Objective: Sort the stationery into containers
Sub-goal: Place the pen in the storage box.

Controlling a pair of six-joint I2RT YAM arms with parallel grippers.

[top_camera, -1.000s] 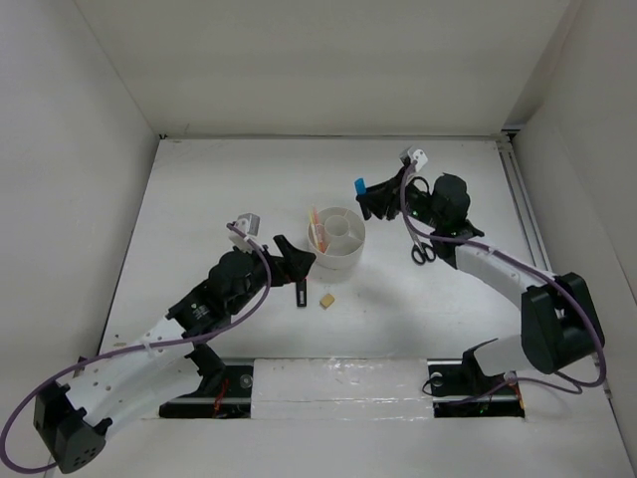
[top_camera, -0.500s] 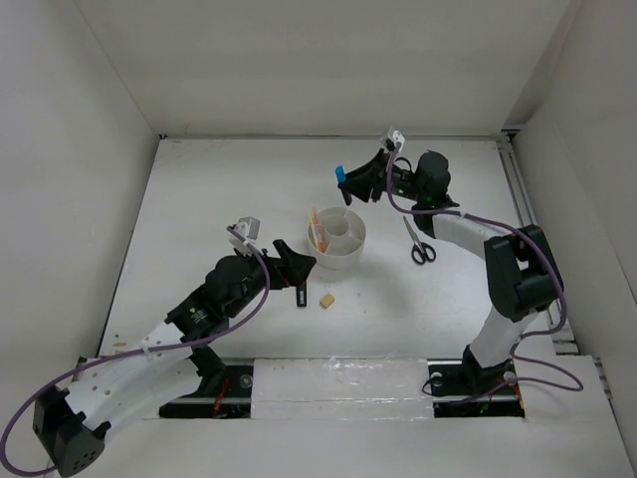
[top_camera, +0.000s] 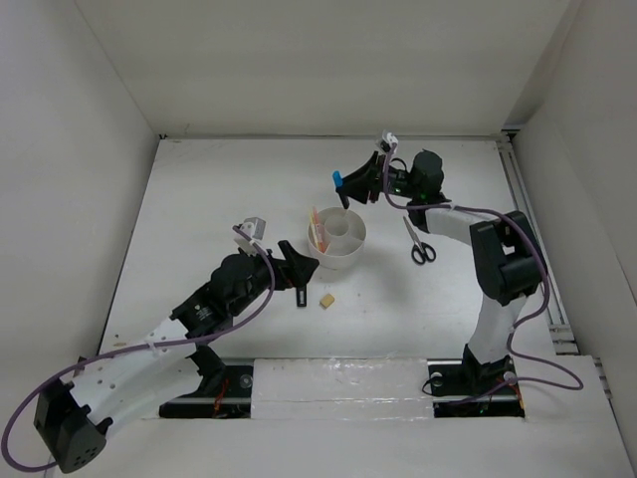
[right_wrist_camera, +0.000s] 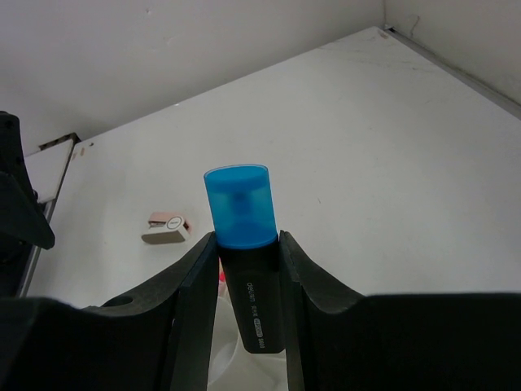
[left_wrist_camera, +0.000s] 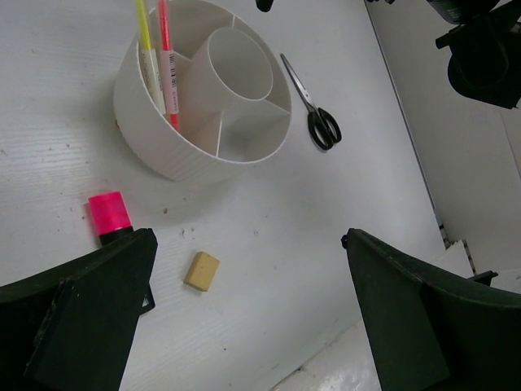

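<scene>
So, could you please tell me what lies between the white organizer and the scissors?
Nothing does: only bare table separates the organizer from the scissors, as the left wrist view shows clearly.

The organizer (left_wrist_camera: 175, 159) is white. The blue-capped marker (right_wrist_camera: 248, 269) has a black body. The pink-capped marker (left_wrist_camera: 110, 213) has a black body. The eraser (left_wrist_camera: 201, 270) is tan. The scissors (left_wrist_camera: 310, 110) have black handles. One pen (left_wrist_camera: 145, 37) is yellow, the other pen (left_wrist_camera: 167, 65) pink.
</scene>
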